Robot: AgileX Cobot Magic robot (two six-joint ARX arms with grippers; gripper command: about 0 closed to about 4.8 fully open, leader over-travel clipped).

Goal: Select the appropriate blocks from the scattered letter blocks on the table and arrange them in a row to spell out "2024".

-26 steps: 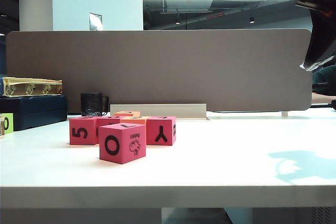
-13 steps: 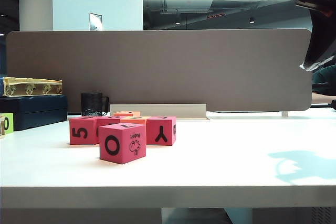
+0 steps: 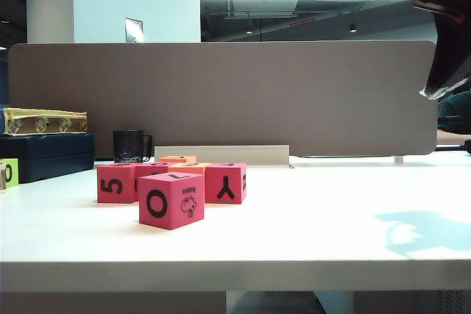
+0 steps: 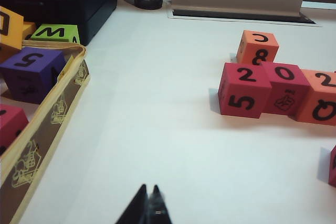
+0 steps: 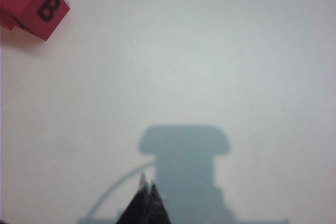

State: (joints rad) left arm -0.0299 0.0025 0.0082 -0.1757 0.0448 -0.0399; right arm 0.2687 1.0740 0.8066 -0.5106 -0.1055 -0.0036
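Note:
In the left wrist view, three letter blocks stand side by side on the white table (image 4: 157, 119): a red one (image 4: 245, 90) with 2 on top, a pink one (image 4: 286, 85) with 0, and an orange one (image 4: 320, 98) with 2. An orange block (image 4: 257, 47) with C and 8 sits behind them. My left gripper (image 4: 148, 188) is shut and empty, well short of that row. In the right wrist view a red block (image 5: 31, 3) showing 4 and B lies far from my right gripper (image 5: 147, 184), which is shut above bare table. The exterior view shows pink 5 (image 3: 116, 184), O (image 3: 171, 201) and Y (image 3: 225, 182) faces.
A yellow-rimmed box (image 4: 58, 114) holds purple (image 4: 29, 72) and other blocks beside the left gripper. A dark case (image 3: 48, 154), a black mug (image 3: 131, 145) and a grey rail (image 3: 221, 155) line the partition (image 3: 221, 93). The right arm (image 3: 445, 27) hangs at the upper right.

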